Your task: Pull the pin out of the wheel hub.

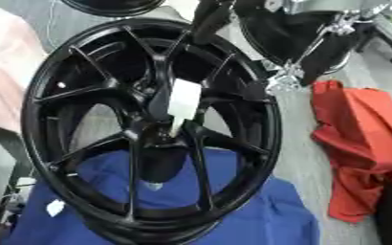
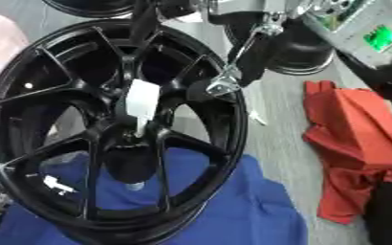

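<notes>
A black spoked wheel (image 1: 82,72) lies flat, its hub (image 1: 153,136) facing me. A white pin (image 1: 183,97) sits tilted in front of the hub, its thin tip (image 1: 176,127) pointing down at the hub's middle. A black arm drops in from the top centre. My right arm, with silver joints (image 2: 223,86), comes from the upper right. Its hand (image 1: 256,90) lies dark against the rim's right edge, and its shape is lost against the black.
A blue cloth (image 1: 258,215) lies under the wheel's lower part. A red cloth (image 1: 358,143) is crumpled on the grey floor to the right. More black wheels (image 2: 304,52) are behind, and a pink cloth (image 1: 3,72) lies at the left.
</notes>
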`<move>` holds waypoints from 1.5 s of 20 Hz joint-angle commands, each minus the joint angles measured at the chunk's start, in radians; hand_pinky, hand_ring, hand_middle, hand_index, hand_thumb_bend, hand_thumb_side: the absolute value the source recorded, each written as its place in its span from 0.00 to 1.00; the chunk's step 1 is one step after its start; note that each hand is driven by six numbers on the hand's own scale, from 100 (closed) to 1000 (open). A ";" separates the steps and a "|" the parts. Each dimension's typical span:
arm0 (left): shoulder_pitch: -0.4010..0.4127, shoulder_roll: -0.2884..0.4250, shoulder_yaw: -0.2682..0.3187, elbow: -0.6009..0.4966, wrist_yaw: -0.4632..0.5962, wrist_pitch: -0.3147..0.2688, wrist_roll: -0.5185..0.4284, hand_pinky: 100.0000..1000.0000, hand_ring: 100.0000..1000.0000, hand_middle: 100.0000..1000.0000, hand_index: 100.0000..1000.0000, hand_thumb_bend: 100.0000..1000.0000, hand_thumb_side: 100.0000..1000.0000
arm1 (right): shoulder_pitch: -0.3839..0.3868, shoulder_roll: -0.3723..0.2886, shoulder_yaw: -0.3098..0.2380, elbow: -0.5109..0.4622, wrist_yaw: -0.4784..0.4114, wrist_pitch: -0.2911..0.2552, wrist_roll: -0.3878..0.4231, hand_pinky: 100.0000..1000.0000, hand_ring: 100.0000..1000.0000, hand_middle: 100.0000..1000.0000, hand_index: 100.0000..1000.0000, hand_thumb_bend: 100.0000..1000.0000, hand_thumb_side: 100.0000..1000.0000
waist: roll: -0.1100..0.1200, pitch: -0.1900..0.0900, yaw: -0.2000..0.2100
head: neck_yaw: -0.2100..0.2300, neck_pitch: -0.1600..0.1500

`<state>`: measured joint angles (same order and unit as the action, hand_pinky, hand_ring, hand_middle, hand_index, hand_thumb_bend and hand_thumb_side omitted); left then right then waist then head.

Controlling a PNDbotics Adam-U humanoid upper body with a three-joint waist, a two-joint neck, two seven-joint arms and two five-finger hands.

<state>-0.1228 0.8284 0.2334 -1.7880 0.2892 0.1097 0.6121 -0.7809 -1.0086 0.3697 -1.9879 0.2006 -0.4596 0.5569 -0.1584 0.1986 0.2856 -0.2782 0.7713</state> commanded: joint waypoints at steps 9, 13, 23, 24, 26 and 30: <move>0.002 0.040 0.003 -0.011 -0.004 0.001 -0.010 0.82 0.76 0.68 0.79 0.40 0.75 | -0.152 0.020 0.048 -0.012 -0.046 -0.007 0.185 0.84 0.83 0.77 0.83 0.42 0.11 | 0.004 -0.019 0.003 | 0.005 -0.001; 0.004 0.041 0.003 -0.013 -0.006 0.002 -0.011 0.82 0.76 0.68 0.79 0.40 0.75 | -0.203 0.045 0.057 -0.012 -0.071 0.006 0.241 0.84 0.83 0.77 0.82 0.43 0.11 | -0.003 -0.015 0.007 | 0.007 -0.001; 0.006 0.039 0.002 -0.017 -0.013 0.007 -0.013 0.82 0.76 0.68 0.78 0.39 0.75 | -0.258 0.073 0.109 -0.012 -0.070 0.040 0.279 0.83 0.81 0.76 0.82 0.43 0.06 | -0.028 0.006 0.022 | 0.004 -0.001; 0.006 0.039 0.003 -0.017 -0.013 0.007 -0.013 0.82 0.76 0.68 0.78 0.39 0.75 | -0.258 0.072 0.113 -0.012 -0.067 0.038 0.283 0.83 0.81 0.76 0.82 0.43 0.06 | -0.029 0.008 0.022 | 0.004 -0.001; 0.005 0.038 0.003 -0.017 -0.013 0.008 -0.012 0.82 0.76 0.68 0.78 0.39 0.76 | -0.258 0.071 0.121 -0.012 -0.058 0.034 0.290 0.82 0.81 0.75 0.81 0.43 0.06 | -0.033 0.011 0.022 | 0.003 -0.001; 0.003 0.039 0.002 -0.020 -0.014 0.009 -0.012 0.83 0.76 0.68 0.78 0.39 0.76 | -0.254 0.067 0.147 -0.012 -0.055 0.040 0.303 0.82 0.81 0.75 0.81 0.42 0.06 | -0.037 0.019 0.023 | 0.002 -0.001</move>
<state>-0.1136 0.8285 0.2262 -1.7887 0.2803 0.1169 0.5993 -1.0207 -0.9200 0.5211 -1.9882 0.1397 -0.3707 0.8046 -0.2070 0.2287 0.3082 -0.2743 0.7715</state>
